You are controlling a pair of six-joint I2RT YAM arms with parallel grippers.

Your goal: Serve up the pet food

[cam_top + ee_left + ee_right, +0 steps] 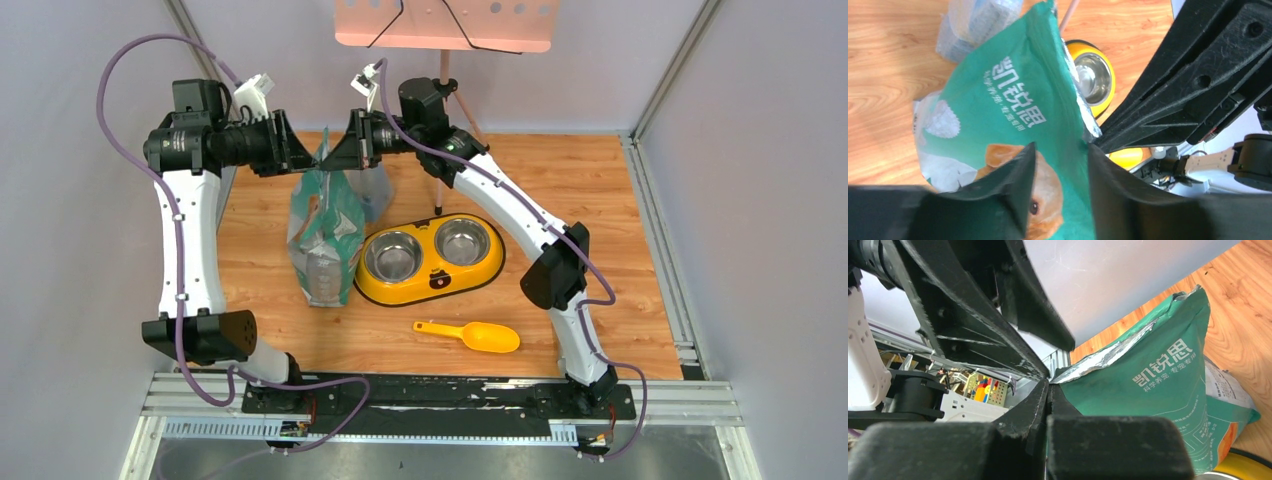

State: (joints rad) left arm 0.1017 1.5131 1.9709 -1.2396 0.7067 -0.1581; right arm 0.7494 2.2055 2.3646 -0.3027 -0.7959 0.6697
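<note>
Wood-grain table (pixel 600 200) carries an upright green bag (pixel 325 235) beside an empty yellow double bowl (pixel 432 285); no pet food shows, so it is presumably inside the bag. Opening the bag looks like the step in hand. The right jaws are pressed together on its torn foil lip, while the left jaws stand apart astride the top edge, gripping nothing, and must close there before the mouth is pulled wide.

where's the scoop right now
In the top view the orange scoop lies on the wooden table, between the yellow double bowl and the right arm's base.
</note>
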